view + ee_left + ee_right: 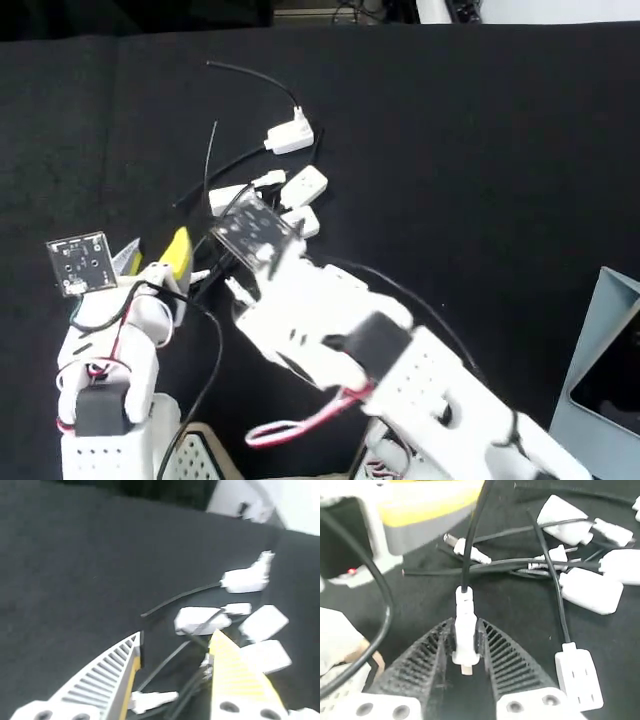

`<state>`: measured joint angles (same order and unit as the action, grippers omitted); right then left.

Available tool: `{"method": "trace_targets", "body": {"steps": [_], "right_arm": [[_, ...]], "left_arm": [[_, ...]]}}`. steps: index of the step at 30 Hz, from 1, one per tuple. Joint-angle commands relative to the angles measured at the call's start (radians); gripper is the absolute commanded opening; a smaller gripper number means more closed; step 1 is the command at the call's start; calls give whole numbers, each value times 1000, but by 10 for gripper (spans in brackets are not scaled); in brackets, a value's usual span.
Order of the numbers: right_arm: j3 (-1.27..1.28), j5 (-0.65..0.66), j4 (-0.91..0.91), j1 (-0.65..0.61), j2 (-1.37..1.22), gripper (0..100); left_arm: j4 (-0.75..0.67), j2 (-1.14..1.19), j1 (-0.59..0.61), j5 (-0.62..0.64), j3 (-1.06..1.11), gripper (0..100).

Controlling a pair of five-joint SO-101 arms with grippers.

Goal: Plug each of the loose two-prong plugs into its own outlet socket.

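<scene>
My right gripper [465, 626] is shut on a white two-prong plug [466, 640], whose black cable [470, 540] runs away over the mat. A white outlet socket [580, 677] lies close beside that gripper on the black mat. More white sockets [590, 590] and loose plugs [470, 550] lie tangled in black cables beyond. My left gripper [176, 639] is open above crossing cables, with a small white plug [150, 698] lying between its fingers. Sockets [197, 620] lie just ahead of it. In the high view both arms meet at the pile of sockets [305, 185].
The black mat [480, 150] covers the table, with free room to the right and at the back. A grey-blue box [605, 370] stands at the right edge. The left arm's yellow finger [430, 510] is close in front of my right gripper.
</scene>
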<state>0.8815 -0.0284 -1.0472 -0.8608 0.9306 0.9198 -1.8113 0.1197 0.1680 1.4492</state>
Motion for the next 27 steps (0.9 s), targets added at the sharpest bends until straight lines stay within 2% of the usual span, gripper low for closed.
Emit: {"method": "trace_targets", "body": {"steps": [1, 9, 13, 17, 22, 24, 27], "right_arm": [[30, 6, 25, -11, 99, 11], [93, 6, 20, -11, 156, 11], [93, 6, 20, -11, 177, 11], [93, 6, 23, -11, 180, 11], [93, -2, 21, -5, 182, 11], [93, -2, 17, 8, 182, 11], [91, -3, 2, 97, 182, 11]], "left_arm": [[-14, -11, -104, 26, -111, 223], [-12, -9, -306, 31, -176, 223], [52, -11, -395, 29, -196, 223], [101, -11, -435, -5, -243, 223], [127, -11, -415, -41, -265, 223], [121, -8, -348, -41, -260, 223], [120, -5, -232, -41, -260, 223]]}}
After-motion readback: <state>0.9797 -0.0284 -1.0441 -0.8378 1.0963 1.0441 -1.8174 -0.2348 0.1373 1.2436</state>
